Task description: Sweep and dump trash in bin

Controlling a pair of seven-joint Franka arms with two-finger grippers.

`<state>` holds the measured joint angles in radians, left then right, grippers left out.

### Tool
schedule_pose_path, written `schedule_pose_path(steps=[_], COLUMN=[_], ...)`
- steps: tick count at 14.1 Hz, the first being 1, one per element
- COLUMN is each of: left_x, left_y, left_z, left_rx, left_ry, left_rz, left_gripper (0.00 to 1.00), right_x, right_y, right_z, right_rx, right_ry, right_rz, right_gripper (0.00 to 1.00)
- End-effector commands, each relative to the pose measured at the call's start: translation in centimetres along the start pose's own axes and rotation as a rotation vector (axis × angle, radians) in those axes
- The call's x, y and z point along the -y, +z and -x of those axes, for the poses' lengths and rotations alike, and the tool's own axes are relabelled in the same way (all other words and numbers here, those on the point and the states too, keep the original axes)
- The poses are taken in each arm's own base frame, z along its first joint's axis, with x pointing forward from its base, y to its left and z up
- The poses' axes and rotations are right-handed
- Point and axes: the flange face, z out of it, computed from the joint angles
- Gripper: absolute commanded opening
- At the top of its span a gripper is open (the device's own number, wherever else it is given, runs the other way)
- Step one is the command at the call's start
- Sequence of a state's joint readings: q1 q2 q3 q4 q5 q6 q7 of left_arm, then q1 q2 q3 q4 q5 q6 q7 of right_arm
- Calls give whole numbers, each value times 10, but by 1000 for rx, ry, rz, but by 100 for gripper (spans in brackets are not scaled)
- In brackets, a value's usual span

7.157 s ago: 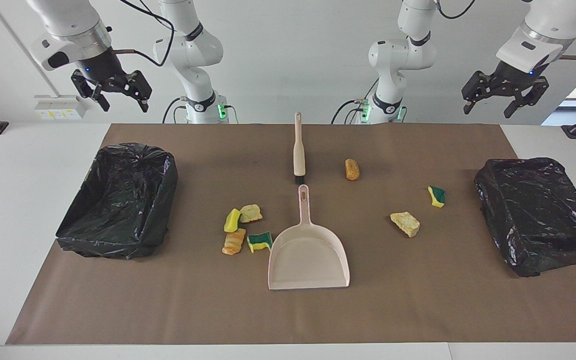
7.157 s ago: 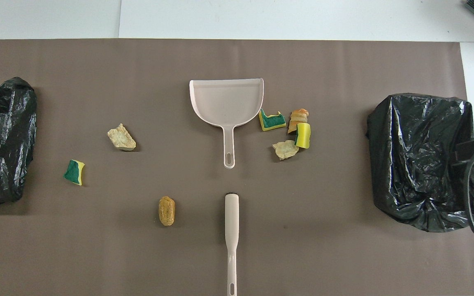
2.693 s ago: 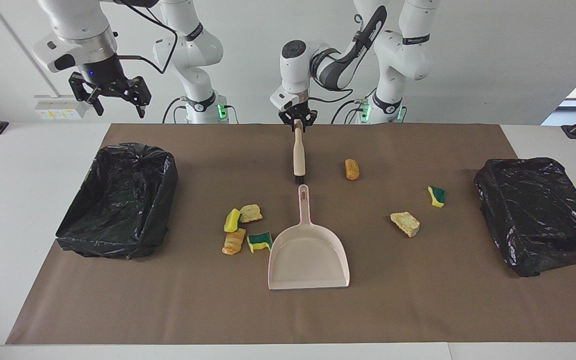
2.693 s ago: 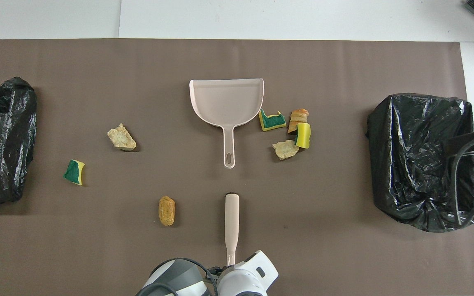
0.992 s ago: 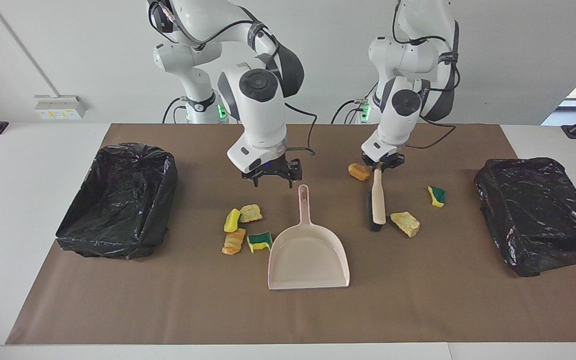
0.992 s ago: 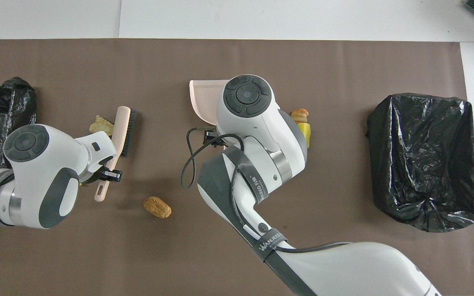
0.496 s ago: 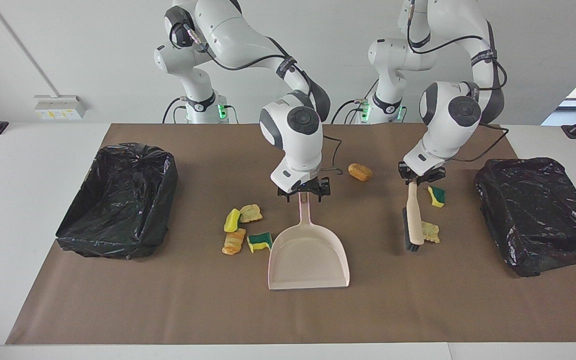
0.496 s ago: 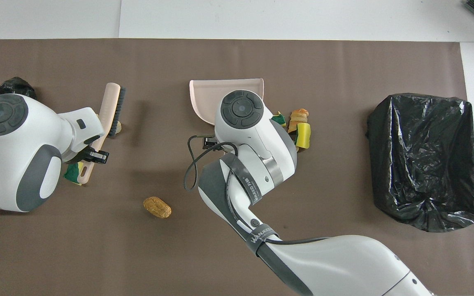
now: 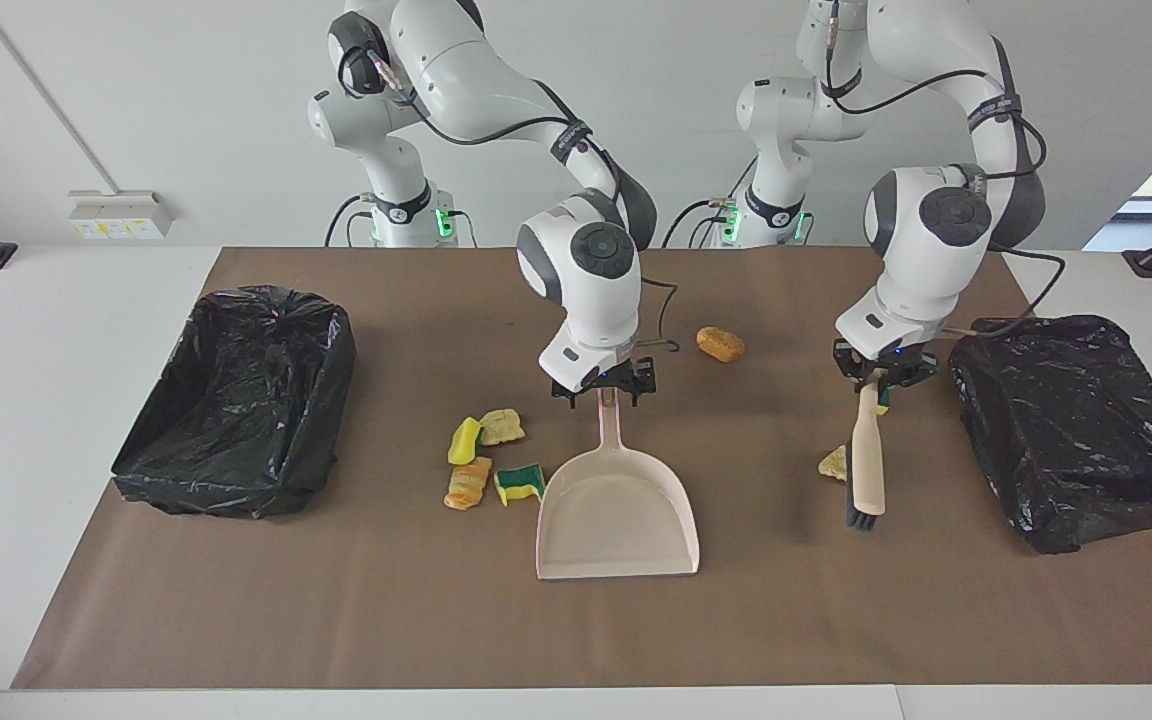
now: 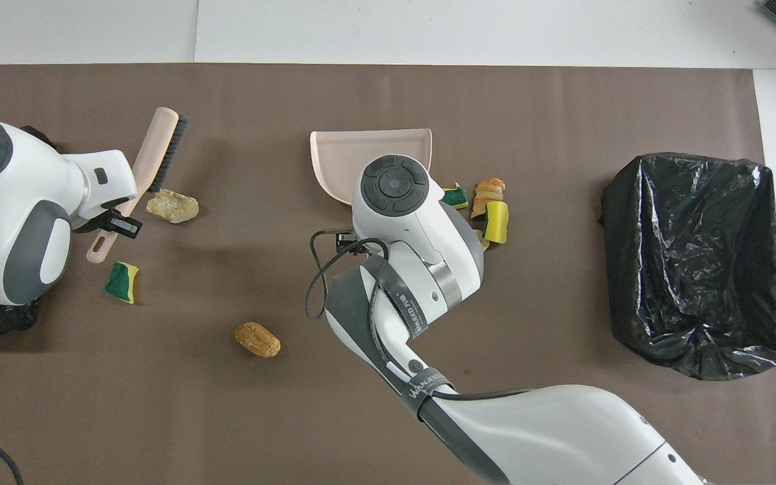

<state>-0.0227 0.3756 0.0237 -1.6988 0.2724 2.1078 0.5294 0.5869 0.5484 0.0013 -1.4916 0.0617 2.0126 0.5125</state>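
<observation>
The beige dustpan (image 9: 616, 520) lies mid-table, also in the overhead view (image 10: 341, 151). My right gripper (image 9: 604, 388) is down at its handle end. My left gripper (image 9: 881, 372) is shut on the beige brush (image 9: 868, 470), whose black bristles hang low by a tan scrap (image 9: 833, 462). Overhead, the brush (image 10: 155, 151) lies beside that scrap (image 10: 172, 206). A yellow-green scrap (image 10: 122, 281) lies by the left gripper. An orange-tan scrap (image 9: 721, 344) lies nearer the robots. Several scraps (image 9: 486, 455) cluster beside the dustpan toward the right arm's end.
A black-bagged bin (image 9: 236, 400) stands at the right arm's end of the brown mat. A second bin (image 9: 1066, 420) stands at the left arm's end, close to the brush. The right arm (image 10: 415, 269) covers the dustpan handle in the overhead view.
My left gripper has carried the brush toward the left arm's end bin, past the tan scrap, which has shifted a little. My right gripper has come down to the dustpan handle.
</observation>
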Motion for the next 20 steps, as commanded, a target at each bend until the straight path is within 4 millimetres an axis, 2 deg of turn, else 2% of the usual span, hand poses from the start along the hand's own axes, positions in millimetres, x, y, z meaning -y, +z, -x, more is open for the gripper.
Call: schedule_pose_path(steps=[1,2,3,4,6,10,11,12,13,15,16,18,20], left_x=[3,-3,-7,-22,-60,-130,-142,-153,-168,-190,-195,-190,-184], left_y=[9,16,12,10,5,-11,-13,-20,-25,-46,-59,-76,-75], left_z=[-9,-1,7,19,58,103,115,124,128,126,124,130,133], left_rx=[50,100,140,176,202,241,233,220,223,239,225,216,235], left_ry=[124,174,218,251,265,265,234,222,236,182,103,-115,-330], left_rz=[-26,8,40,71,99,183,232,259,265,257,238,202,183], left_gripper=[0,0,0,0,0,0,0,0,0,0,0,0,0], right_x=[-3,-2,-1,-3,-11,-37,-48,-70,-86,-97,-98,-106,-114], right_y=[-6,-8,-13,-22,-43,-78,-86,-93,-100,-102,-96,-82,-71], right_z=[3,1,2,2,5,43,53,59,68,99,113,140,156], right_rx=[22,13,9,-9,-23,-9,-9,-1,16,44,54,94,106], right_ry=[-75,-140,-181,-203,-280,-519,-573,-642,-721,-797,-843,-1076,-1220], right_rz=[-24,-48,-59,-54,-52,-37,-25,-19,-17,-2,34,61,62], right_gripper=[0,0,0,0,0,0,0,0,0,0,0,0,0])
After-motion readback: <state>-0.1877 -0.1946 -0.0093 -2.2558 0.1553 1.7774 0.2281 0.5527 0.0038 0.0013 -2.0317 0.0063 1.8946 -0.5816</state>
